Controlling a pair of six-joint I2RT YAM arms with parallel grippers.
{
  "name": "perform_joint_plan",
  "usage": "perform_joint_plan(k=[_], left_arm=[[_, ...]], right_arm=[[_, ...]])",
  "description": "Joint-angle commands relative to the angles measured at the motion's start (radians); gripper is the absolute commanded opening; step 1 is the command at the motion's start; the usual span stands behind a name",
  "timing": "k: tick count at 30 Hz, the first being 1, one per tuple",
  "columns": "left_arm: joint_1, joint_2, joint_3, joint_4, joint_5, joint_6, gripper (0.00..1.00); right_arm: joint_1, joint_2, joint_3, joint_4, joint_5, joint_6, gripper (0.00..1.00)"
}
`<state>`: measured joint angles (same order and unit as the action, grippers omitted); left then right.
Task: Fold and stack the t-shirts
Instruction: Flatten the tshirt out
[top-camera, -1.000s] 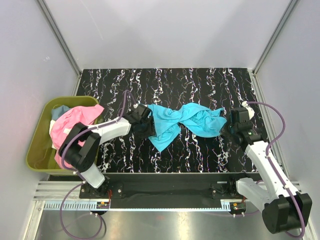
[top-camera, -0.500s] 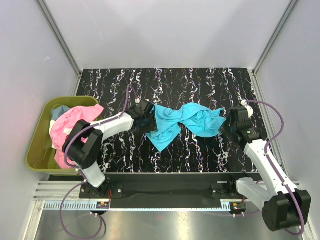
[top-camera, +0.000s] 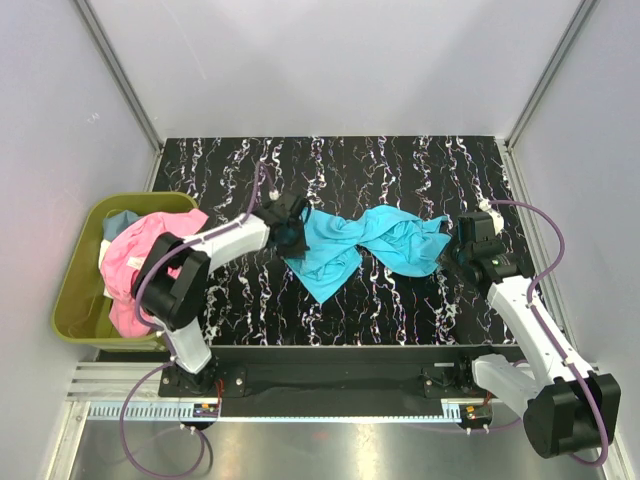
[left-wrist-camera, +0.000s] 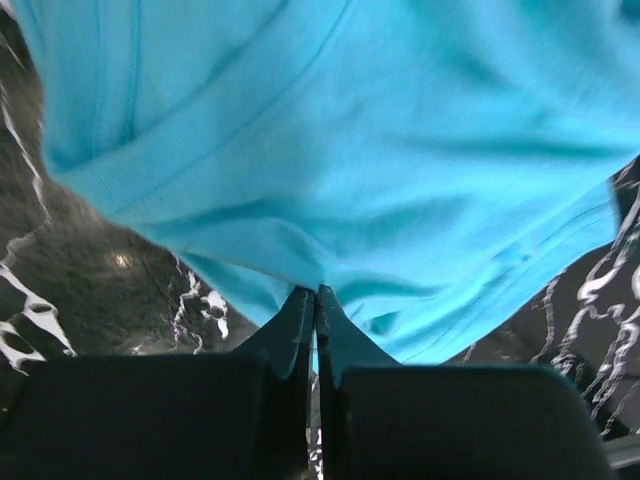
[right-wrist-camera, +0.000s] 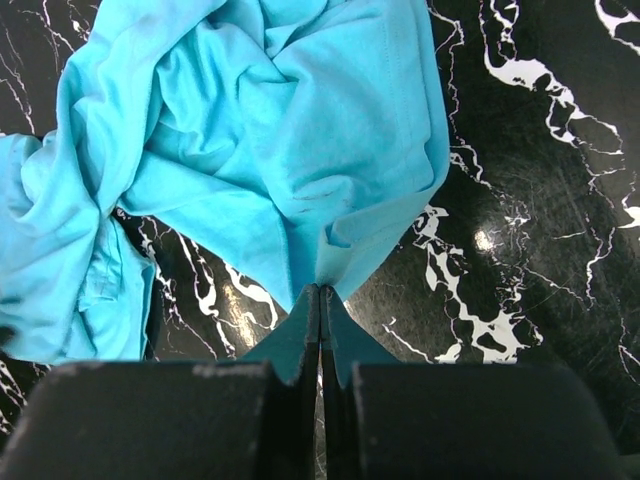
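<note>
A turquoise t-shirt (top-camera: 360, 243) lies crumpled across the middle of the black marbled table (top-camera: 400, 170). My left gripper (top-camera: 292, 232) is shut on the turquoise t-shirt (left-wrist-camera: 330, 150) at its left edge, the cloth pinched between the fingertips. My right gripper (top-camera: 447, 250) is shut on the turquoise t-shirt (right-wrist-camera: 250, 150) at its right edge, a fold of cloth caught at the tips. A pink t-shirt (top-camera: 140, 255) and a light blue-grey one (top-camera: 118, 222) lie heaped in the bin.
An olive-green plastic bin (top-camera: 75, 290) sits off the table's left edge. Grey walls with metal rails enclose the table at the back and both sides.
My left gripper slid slightly forward to the shirt's left edge and shut on it. The right gripper stayed shut on the right edge and barely moved.
</note>
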<state>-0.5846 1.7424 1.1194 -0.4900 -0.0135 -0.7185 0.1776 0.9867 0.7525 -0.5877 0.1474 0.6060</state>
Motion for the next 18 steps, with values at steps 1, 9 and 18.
perform_joint_plan(k=[1, 9, 18], left_arm=[[0.112, -0.014, 0.164, -0.035, -0.026, 0.063, 0.00], [0.284, 0.165, 0.387, -0.022, 0.055, 0.145, 0.00], [0.324, 0.199, 0.481, -0.062, 0.057, 0.214, 0.59]], right_arm=[[0.005, 0.000, 0.027, 0.028, 0.041, -0.018, 0.00], [0.005, 0.023, 0.024, 0.038, 0.066, -0.020, 0.00], [0.005, 0.033, 0.051, 0.026, 0.070, -0.038, 0.00]])
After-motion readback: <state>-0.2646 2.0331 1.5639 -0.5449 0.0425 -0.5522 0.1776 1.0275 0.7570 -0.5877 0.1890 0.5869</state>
